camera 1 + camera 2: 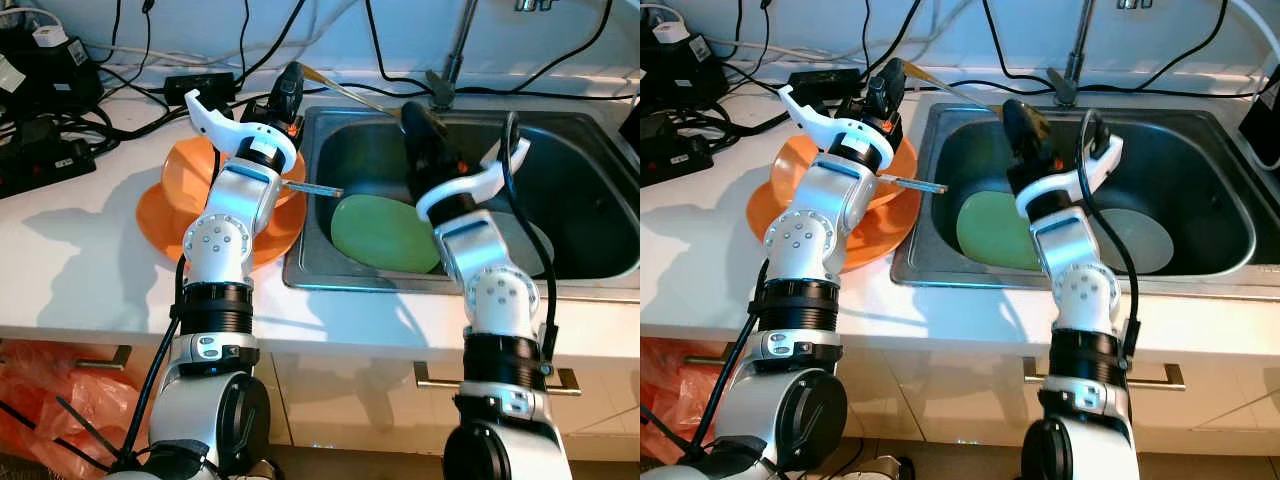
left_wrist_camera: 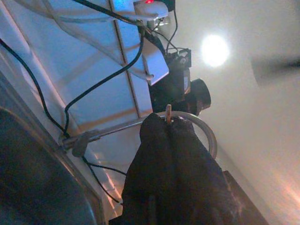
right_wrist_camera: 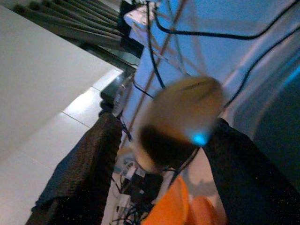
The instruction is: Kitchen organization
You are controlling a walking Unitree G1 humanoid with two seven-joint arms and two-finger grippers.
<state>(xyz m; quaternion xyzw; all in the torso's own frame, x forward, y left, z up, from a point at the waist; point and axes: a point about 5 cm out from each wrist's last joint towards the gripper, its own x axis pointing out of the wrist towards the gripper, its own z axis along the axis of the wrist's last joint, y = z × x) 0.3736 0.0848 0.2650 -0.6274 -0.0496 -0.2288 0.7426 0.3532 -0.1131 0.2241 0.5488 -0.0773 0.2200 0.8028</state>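
Wooden spoon (image 1: 340,88) handle pinched between left fingers (image 1: 288,92); bowl between spread right fingers (image 3: 89,164).

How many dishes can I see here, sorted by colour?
Orange: 2, a bowl on a plate
Green: 1, a plate in the sink
Pale grey: 1, a plate in the sink
Total: 4

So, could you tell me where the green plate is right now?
The green plate lies in the sink, at its left side, below the right pincer and right of the orange plates.
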